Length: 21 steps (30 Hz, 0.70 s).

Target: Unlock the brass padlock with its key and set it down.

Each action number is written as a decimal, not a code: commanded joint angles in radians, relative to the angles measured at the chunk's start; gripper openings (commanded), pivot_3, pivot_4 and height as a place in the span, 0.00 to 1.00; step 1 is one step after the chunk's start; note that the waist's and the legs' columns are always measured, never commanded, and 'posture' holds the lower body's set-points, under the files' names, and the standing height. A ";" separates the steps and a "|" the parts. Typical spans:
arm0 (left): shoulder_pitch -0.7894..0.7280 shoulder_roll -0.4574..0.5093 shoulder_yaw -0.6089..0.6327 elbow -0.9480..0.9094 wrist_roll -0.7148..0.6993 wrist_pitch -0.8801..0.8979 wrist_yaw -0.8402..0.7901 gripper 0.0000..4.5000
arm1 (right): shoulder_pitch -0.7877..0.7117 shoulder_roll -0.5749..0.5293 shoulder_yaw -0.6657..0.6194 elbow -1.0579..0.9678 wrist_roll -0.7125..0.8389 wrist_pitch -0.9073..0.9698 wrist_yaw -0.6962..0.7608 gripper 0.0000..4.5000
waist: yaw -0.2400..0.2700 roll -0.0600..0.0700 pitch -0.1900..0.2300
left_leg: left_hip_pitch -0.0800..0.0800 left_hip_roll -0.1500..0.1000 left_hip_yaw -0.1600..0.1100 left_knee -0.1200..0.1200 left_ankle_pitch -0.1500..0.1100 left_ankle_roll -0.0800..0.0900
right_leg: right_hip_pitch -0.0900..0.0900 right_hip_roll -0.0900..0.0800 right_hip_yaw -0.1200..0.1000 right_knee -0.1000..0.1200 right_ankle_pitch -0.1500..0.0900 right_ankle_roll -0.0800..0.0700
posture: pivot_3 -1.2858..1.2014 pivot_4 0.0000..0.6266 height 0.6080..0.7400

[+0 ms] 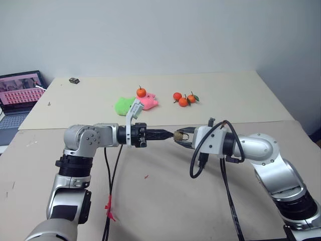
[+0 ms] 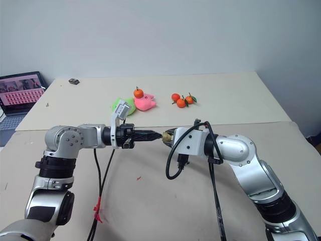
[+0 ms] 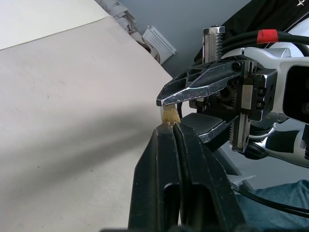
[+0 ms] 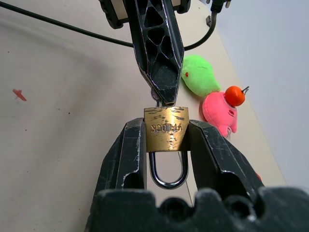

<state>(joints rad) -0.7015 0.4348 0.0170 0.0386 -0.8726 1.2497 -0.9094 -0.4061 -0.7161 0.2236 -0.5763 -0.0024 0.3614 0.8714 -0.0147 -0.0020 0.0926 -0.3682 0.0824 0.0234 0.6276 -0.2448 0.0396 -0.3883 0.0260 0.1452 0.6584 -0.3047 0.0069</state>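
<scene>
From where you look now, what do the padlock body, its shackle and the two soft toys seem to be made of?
Brass padlock: the body looks like brass, dull gold, scratched and worn, with stamped letters. Shackle: probably steel, silvery, polished, with bright reflections. Green toy and pink toy: likely plush or soft foam, with a matte, rounded surface.

Lighting: bright, even, diffuse; source not seen. Head views: sharp throughout, soft faint shadows under the arms on the table (image 1: 165, 201); laptop (image 1: 20, 95) screen glows, mildly washed out. Left wrist view: broad soft shadow band across the table; white highlights on the right gripper (image 3: 193, 104) metal; the near left gripper (image 3: 172, 126) fingers slightly soft. Right wrist view: padlock (image 4: 166, 128) crisp, lettering legible, glint on its shackle; 2 plush toys (image 4: 212, 94) behind slightly soft.
</scene>
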 commanded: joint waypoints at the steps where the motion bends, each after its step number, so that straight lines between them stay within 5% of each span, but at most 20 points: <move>1: -0.001 0.017 0.005 -0.027 -0.008 0.005 -0.002 0.00 | -0.021 0.001 -0.027 -0.037 0.013 -0.007 -0.006 0.20 | 0.000 0.000 0.000 | 0.000 0.000 0.000 0.000 0.000 0.000 | 0.000 0.000 0.000 0.000 0.000 0.000 | 0.52 0.24 0.39; 5: 0.007 0.025 -0.014 -0.043 0.011 -0.026 -0.015 0.00 | -0.023 -0.001 -0.027 -0.036 0.016 -0.006 -0.005 0.20 | 0.000 0.000 0.000 | 0.000 0.000 0.000 0.000 0.000 0.000 | 0.000 0.000 0.000 0.000 0.000 0.000 | 0.52 0.24 0.39; 10: 0.063 0.099 -0.171 -0.142 0.199 -0.308 -0.117 0.00 | -0.026 -0.003 -0.029 -0.034 0.018 -0.003 -0.003 0.20 | 0.000 0.000 0.000 | 0.000 0.000 0.000 -0.001 0.001 -0.001 | 0.000 0.000 0.000 0.000 0.000 0.000 | 0.52 0.24 0.39; 21: 0.041 0.098 -0.274 -0.164 0.420 -0.647 -0.140 0.00 | -0.026 -0.006 -0.032 -0.042 0.021 0.008 -0.001 0.20 | 0.003 0.000 0.000 | -0.001 0.000 0.000 0.000 0.000 -0.001 | 0.000 0.000 0.000 -0.001 0.000 0.000 | 0.52 0.24 0.39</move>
<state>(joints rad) -0.6500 0.5292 -0.2176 -0.1110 -0.5308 0.6824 -1.0525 -0.4063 -0.7331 0.2270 -0.5588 0.0021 0.3836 0.8880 -0.0119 -0.0023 0.0928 -0.3688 0.0823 0.0234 0.6274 -0.2443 0.0389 -0.3881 0.0259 0.1455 0.6571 -0.3046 0.0066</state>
